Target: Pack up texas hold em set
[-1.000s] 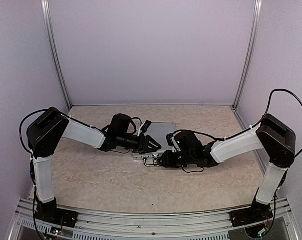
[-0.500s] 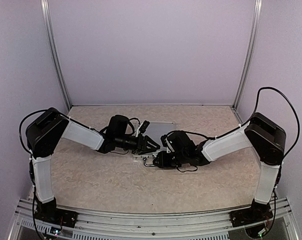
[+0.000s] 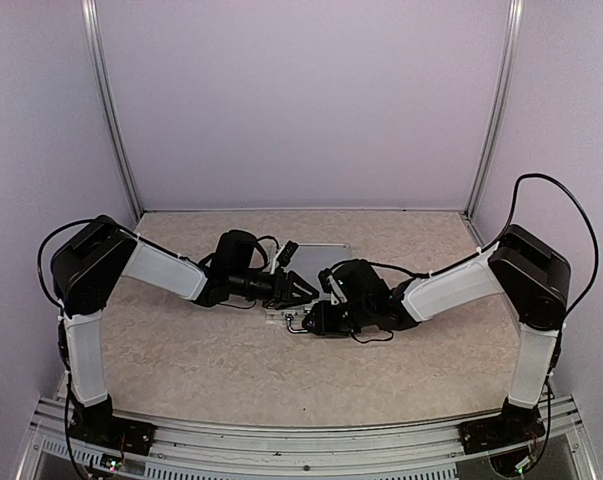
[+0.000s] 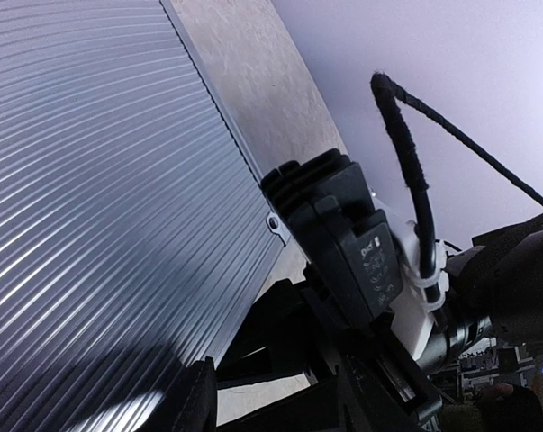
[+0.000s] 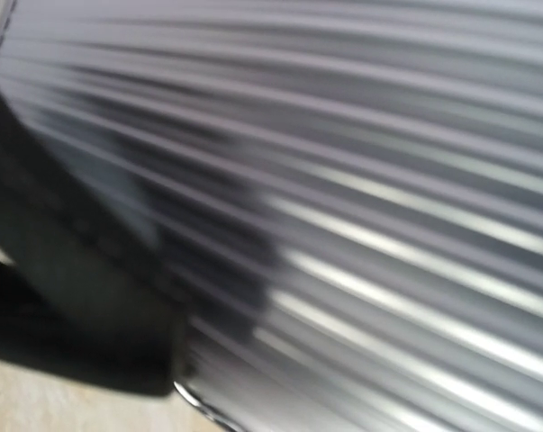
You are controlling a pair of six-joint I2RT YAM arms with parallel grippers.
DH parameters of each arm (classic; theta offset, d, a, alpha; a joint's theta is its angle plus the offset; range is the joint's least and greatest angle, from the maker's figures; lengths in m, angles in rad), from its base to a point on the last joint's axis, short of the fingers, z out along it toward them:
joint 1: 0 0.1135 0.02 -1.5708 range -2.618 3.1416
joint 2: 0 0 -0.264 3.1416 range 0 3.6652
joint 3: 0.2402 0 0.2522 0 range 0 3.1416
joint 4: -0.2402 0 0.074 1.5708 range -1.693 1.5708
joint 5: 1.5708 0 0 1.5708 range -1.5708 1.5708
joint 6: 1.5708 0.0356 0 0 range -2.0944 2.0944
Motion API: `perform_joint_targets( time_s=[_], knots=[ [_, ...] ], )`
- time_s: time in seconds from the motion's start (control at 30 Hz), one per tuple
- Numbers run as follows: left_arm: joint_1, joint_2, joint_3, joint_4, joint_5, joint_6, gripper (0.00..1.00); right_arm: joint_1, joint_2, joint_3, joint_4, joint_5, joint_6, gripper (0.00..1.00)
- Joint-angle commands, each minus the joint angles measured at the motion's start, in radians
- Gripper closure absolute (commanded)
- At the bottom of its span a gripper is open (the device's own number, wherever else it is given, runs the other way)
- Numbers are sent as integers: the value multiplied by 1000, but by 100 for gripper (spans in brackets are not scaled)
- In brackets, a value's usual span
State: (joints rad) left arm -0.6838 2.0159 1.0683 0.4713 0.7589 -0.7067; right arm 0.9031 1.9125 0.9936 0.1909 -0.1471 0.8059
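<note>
Converging at frame centre in the top view, the left gripper [image 3: 299, 289] and right gripper [image 3: 309, 322] sit almost touching over the near edge of the silver ribbed case [image 3: 326, 256]. It lies flat on the table [image 3: 201, 350], lid apparently down, contents not visible. Packing looks near done, and the likely step is latching or nudging the case.

Left gripper: fingers look forked apart from above, but I cannot tell whether they pinch the case edge. Right gripper: tucked under its own wrist from above and its own view is only blurred ribs, so I cannot tell its state.

Risks:
- Arm collision. The left wrist view shows the right arm's wrist housing [image 4: 361, 261] directly ahead, lower centre.
- Blur in the right wrist view suggests the camera is very close to the lid, so a scrape or shove could skid the light case.
- Ribbed metal looks slick, so a shallow edge grip may slip.
- If the latches aren't caught, lifting could pop the lid and spill the set.
</note>
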Motion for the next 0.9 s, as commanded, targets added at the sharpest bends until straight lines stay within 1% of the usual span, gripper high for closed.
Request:
perform_joint_targets(
  time_s=[0.0,0.33,0.53,0.8,0.87],
  knots=[
    [10,3,-37,-101,-32,3,54,8,-34,-10,40,-30,20,65],
    [10,-10,-42,-106,-33,6,54,-15,-85,-86,138,-39,93,64],
    [10,-12,-44,-106,-36,6,54,-43,-93,-103,175,-45,99,63],
    [10,-19,-45,-123,-43,13,54,-59,-62,-62,174,-60,67,63],
    [10,-24,-45,-131,-47,20,54,-60,-64,-49,129,-62,66,63]
  ],
)
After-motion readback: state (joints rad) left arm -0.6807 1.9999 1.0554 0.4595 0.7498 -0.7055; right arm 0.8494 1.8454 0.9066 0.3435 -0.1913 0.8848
